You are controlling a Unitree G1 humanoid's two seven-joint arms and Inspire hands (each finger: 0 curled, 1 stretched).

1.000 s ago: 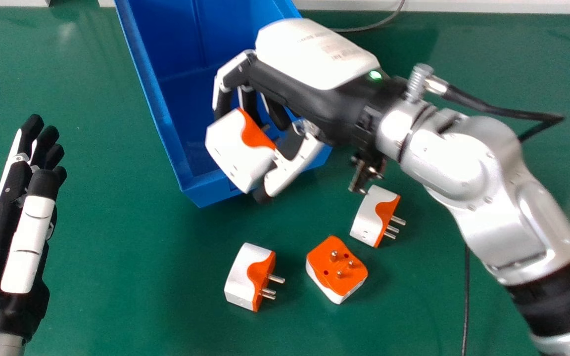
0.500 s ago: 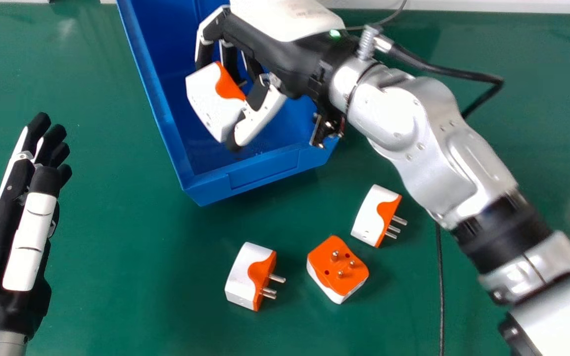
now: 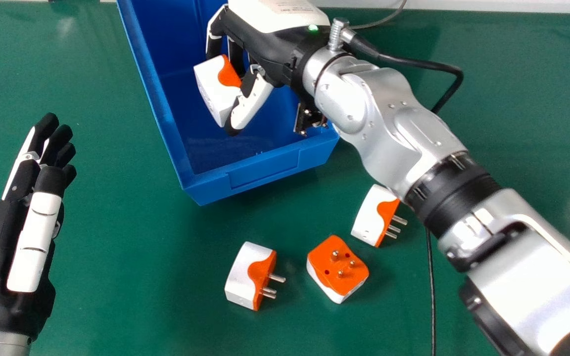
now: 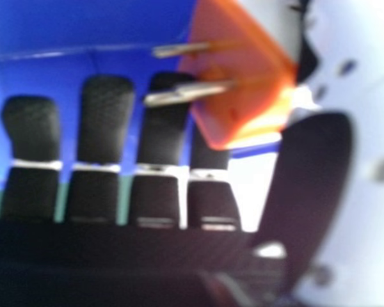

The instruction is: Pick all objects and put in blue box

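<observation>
The right hand [image 3: 267, 52], pinching a plug [image 3: 213, 89], has moved from the near rim of the blue box [image 3: 265, 169] to over its inside, upper centre; release looks next. Three other plugs [image 3: 248, 274] lie on the counter [image 3: 126, 257], lower centre; straight-fingered left hand [image 3: 5, 237], lower left.

Blue box [image 3: 265, 170] cut off @ head-vw top, pt. behind R hand [image 3: 265, 52].

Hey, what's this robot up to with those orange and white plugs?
Its right hand is holding one orange and white plug over the blue box. Three more plugs lie on the green table in front of the box. The left hand is idle, at the view's left.
</observation>
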